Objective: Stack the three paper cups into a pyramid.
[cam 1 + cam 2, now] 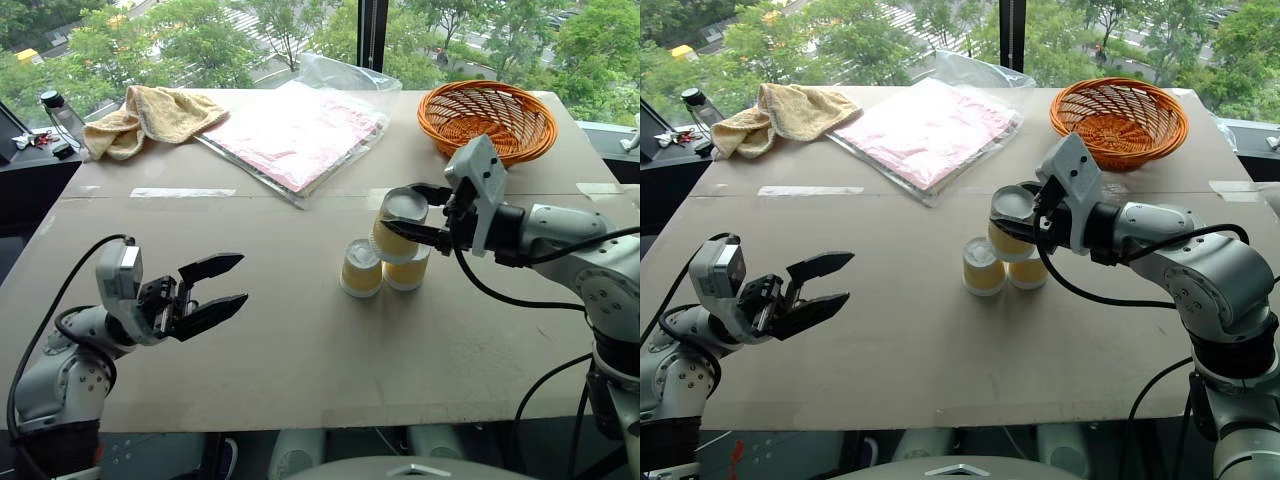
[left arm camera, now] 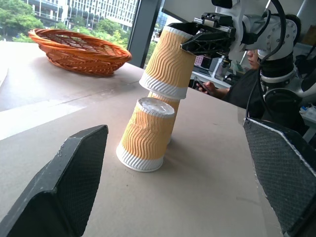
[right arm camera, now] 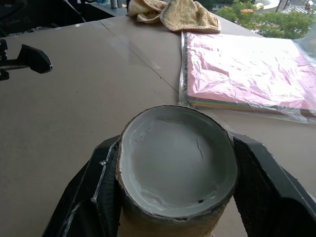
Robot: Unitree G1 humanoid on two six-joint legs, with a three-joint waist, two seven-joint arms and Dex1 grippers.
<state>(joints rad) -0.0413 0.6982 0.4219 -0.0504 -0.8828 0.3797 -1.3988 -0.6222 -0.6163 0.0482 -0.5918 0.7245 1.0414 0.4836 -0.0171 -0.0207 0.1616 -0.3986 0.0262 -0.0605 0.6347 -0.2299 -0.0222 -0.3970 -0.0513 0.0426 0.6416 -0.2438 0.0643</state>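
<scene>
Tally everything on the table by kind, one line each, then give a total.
Paper cups: 3, two standing, one held above them in the right gripper
Wicker basket: 1
Yellow towel: 1
Plastic-wrapped pink paper pack: 1
Total: 6

Soft daylight enters from the windows point(image 1: 200, 40) along the frame's top, leaving the desk point(image 1: 300, 370) evenly bright, with faint shadows.

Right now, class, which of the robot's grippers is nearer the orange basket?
Right. The right gripper, gripping a cup, sits just in front of the basket; the left gripper hangs far across the table.
</scene>
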